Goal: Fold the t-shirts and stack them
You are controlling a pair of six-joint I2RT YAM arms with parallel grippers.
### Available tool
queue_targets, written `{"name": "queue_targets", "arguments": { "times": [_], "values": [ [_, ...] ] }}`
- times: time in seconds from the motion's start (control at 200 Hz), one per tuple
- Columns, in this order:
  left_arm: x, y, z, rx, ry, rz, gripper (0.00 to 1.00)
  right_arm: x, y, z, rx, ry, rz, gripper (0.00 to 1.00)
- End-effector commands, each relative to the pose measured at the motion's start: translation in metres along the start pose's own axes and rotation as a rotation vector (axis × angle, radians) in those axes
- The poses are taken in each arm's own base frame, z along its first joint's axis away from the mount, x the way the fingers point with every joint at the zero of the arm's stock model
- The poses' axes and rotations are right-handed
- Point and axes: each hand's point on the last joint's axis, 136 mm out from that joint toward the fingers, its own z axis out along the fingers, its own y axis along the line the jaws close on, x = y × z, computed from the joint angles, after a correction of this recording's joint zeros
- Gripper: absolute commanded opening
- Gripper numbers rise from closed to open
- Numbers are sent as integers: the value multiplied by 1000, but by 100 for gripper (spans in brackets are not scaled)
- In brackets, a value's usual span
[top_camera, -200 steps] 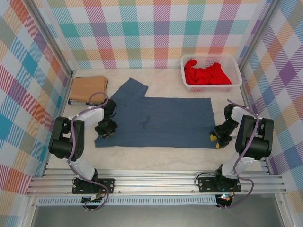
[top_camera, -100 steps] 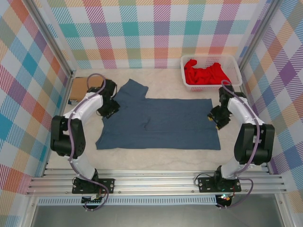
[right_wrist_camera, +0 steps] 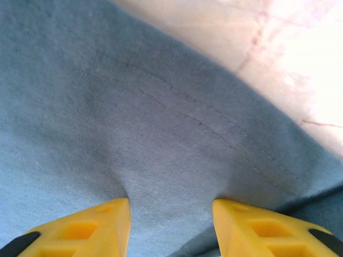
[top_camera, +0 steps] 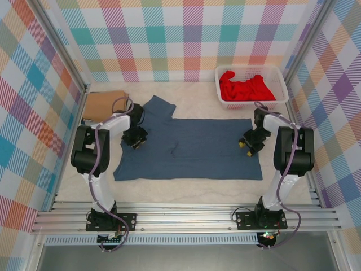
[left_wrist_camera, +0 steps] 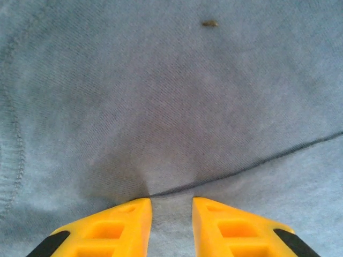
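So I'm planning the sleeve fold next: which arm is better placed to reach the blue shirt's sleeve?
Left: the left end effector is over the blue shirt beside the sleeve sticking out at the far-left corner; the right end effector is at the shirt's opposite edge, nearer the basket.

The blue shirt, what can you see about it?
The slate-blue t-shirt is soft knit cloth with stitched seams, spread flat on the pale table, one short sleeve pointing to the far left. A small crease runs mid-cloth. The left gripper and right gripper touch it, jaws apart.
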Motion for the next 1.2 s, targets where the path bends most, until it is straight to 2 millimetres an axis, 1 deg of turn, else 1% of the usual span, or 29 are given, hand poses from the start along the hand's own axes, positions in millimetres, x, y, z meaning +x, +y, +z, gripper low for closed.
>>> {"name": "queue_targets", "arguments": {
  "times": [0.0, 0.08, 0.155, 0.19, 0.25, 0.315, 0.425, 0.475, 0.5, 0.56, 0.625, 0.67, 0.72, 0.795, 0.85, 0.975, 1.08, 1.195],
  "values": [
    [20, 32, 1, -88, 7, 26, 28, 29, -46, 13, 137, 82, 64, 47],
    [25, 40, -1, -88, 5, 25, 28, 38, -59, 10, 159, 80, 82, 47],
    [26, 41, -2, -86, 5, 32, 28, 42, -63, 7, 153, 77, 89, 47],
    [24, 39, -4, -79, -1, 38, 28, 42, -59, 6, 130, 71, 81, 47],
    [19, 31, -9, -57, -13, 55, 28, 32, -42, 0, 68, 36, 31, 48],
    [8, 15, -23, -21, -46, 73, 31, 19, -20, -13, 3, -9, -30, 48],
    [-18, -21, -59, 81, -128, 107, 40, -11, 18, -51, -95, -142, -158, 51],
    [-30, -39, -74, 128, -164, 120, 43, -24, 31, -67, -129, -201, -198, 52],
    [-35, -46, -78, 141, -177, 129, 44, -32, 36, -74, -141, -230, -212, 52],
    [-48, -69, -86, 190, -194, 153, 45, -50, 45, -82, -162, -270, -218, 51],
    [-61, -91, -86, 236, -195, 173, 45, -67, 59, -80, -220, -280, -233, 47],
    [-71, -106, -87, 271, -204, 176, 45, -77, 66, -72, -225, -286, -249, 44],
    [-83, -117, -85, 300, -213, 168, 45, -86, 75, -68, -229, -291, -272, 41],
    [-99, -136, -86, 356, -236, 167, 45, -96, 80, -59, -206, -282, -266, 38],
    [-106, -147, -84, 393, -237, 169, 45, -101, 84, -54, -208, -281, -265, 37],
    [-116, -161, -77, 415, -237, 192, 44, -104, 82, -38, -181, -251, -247, 35],
    [-119, -166, -67, 409, -218, 215, 44, -104, 76, -23, -147, -225, -239, 34],
    [-122, -169, -59, 403, -206, 239, 44, -108, 71, -20, -117, -243, -239, 33]
  ]
}}
